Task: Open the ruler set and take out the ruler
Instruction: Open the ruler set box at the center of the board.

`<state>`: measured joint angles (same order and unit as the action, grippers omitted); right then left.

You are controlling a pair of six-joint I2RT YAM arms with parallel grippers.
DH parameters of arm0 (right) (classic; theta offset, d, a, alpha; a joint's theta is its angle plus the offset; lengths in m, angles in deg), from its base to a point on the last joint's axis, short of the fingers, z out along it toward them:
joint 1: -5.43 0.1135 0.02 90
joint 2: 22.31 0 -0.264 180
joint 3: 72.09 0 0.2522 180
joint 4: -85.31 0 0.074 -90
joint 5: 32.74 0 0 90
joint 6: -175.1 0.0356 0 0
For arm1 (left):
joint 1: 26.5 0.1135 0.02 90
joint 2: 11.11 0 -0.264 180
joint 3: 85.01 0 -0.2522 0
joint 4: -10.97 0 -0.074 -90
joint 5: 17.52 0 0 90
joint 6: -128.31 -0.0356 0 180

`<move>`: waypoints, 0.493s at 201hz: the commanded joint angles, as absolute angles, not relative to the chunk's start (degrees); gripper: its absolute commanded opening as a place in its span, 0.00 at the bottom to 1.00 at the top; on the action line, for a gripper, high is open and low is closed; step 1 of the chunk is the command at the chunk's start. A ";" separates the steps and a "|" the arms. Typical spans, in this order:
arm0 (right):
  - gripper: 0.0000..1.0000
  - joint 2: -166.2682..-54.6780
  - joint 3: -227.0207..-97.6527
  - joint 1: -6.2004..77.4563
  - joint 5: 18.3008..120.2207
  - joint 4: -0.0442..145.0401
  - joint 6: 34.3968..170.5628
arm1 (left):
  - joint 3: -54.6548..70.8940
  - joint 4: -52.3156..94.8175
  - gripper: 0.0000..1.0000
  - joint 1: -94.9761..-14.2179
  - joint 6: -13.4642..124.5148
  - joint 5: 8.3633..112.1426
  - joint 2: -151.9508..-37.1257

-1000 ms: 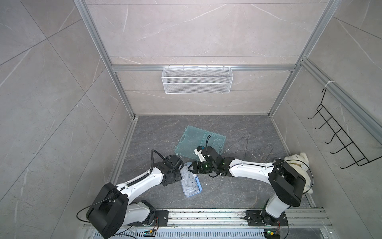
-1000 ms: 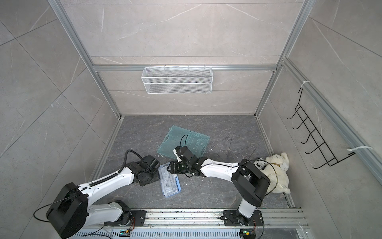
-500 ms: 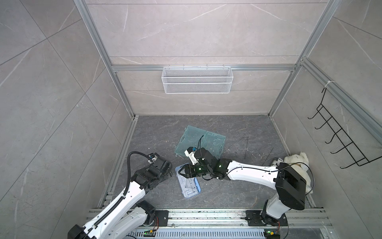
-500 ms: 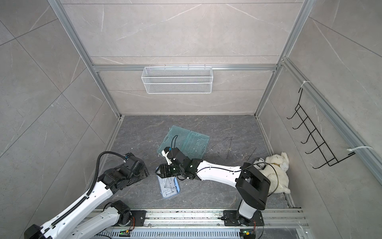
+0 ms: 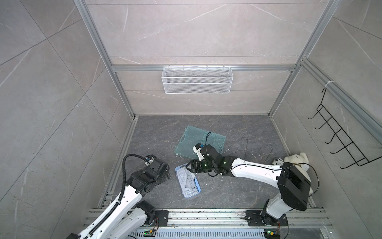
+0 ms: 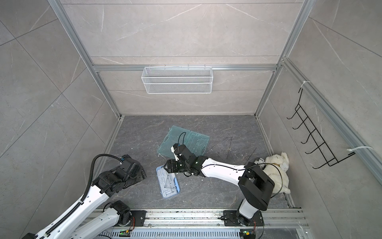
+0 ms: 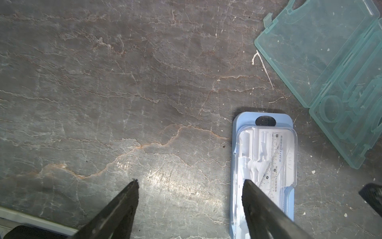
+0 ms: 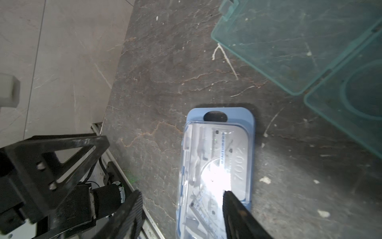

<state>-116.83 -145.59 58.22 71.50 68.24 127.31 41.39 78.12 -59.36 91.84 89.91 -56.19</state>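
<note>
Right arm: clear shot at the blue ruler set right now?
Probably yes. The right gripper hovers open over one end of the ruler set, nothing lies on it, and the left gripper stands aside.

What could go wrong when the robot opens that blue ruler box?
The ruler set lies flat, lid shut, and the left gripper is off to its side, holding nothing, so it might slide or lift whole. The right gripper, jaws open over one end, could slip on the clear lid. A shove might knock it into the green case.
</note>
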 commanded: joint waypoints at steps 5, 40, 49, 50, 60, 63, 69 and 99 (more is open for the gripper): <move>0.68 -120.13 -144.13 56.61 75.32 70.58 125.71 | 41.95 75.95 0.81 -59.26 91.04 85.75 -58.32; 0.69 -123.01 -143.25 54.80 77.46 72.75 125.79 | 45.02 73.34 0.73 -59.35 91.38 80.53 -61.17; 0.69 -123.44 -143.11 54.48 77.73 73.08 125.89 | 45.32 73.48 0.66 -59.36 90.89 79.89 -62.40; 0.69 -123.45 -143.09 54.39 77.74 73.10 125.88 | 45.34 73.50 0.66 -59.41 90.88 79.79 -62.51; 0.69 -123.95 -142.93 54.05 77.91 73.29 125.94 | 45.57 73.56 0.62 -59.74 90.86 79.34 -63.90; 0.69 -124.06 -142.97 53.91 77.96 73.30 125.90 | 45.69 73.59 0.61 -59.84 90.86 79.18 -64.43; 0.69 -124.43 -142.94 53.71 78.15 73.52 125.95 | 45.80 73.56 0.60 -60.04 91.07 79.05 -65.22; 0.69 -126.25 -143.28 52.89 79.21 74.71 126.29 | 46.66 71.89 0.56 -62.63 93.67 79.33 -69.70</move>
